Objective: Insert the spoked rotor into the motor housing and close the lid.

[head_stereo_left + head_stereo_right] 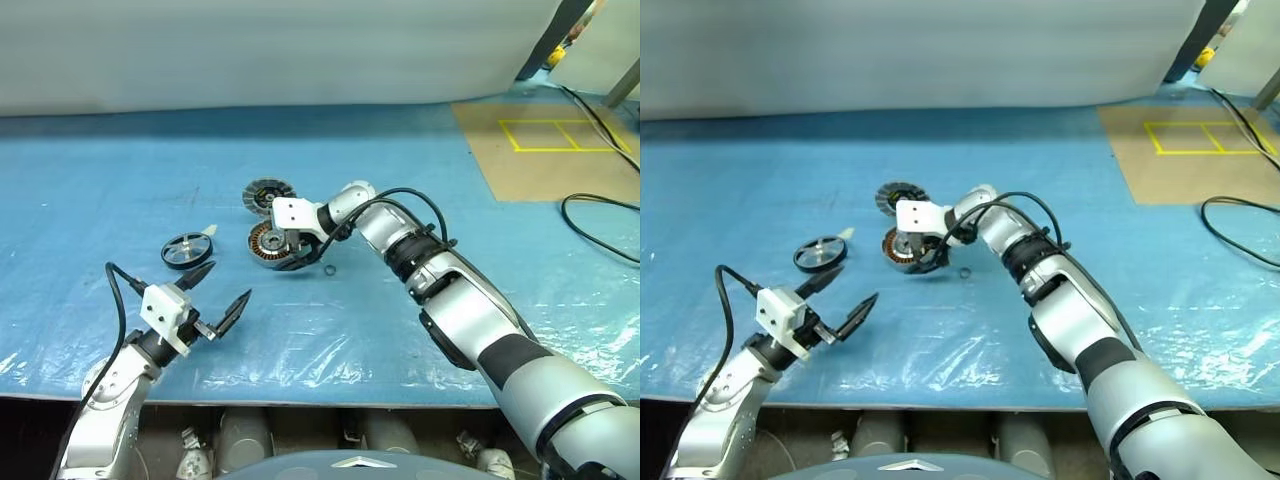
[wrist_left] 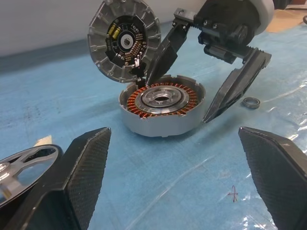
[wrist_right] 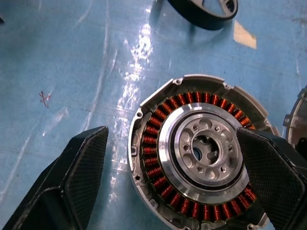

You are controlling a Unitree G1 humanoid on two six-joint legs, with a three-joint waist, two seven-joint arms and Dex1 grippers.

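- The right pincer (image 1: 287, 258) hangs spread wide over the motor housing (image 2: 162, 108), one finger at the rim next to the lid, the other outside the opposite wall; it holds nothing.
- The housing stands open on the blue surface (image 1: 120, 180), copper windings and silver hub bare.
- The lid (image 2: 123, 40) is joined to the housing's far rim and stands tilted up, its striped inner face showing.
- A small dark ring (image 1: 329, 269) lies on the surface just beside the housing.
- The left pincer (image 1: 220, 296) hovers nearer the surface's front edge, fingers wide and holding nothing, with open blue surface between it and the housing.
- The spoked rotor (image 1: 186, 250) lies flat, well apart from the housing, just beyond the left pincer.
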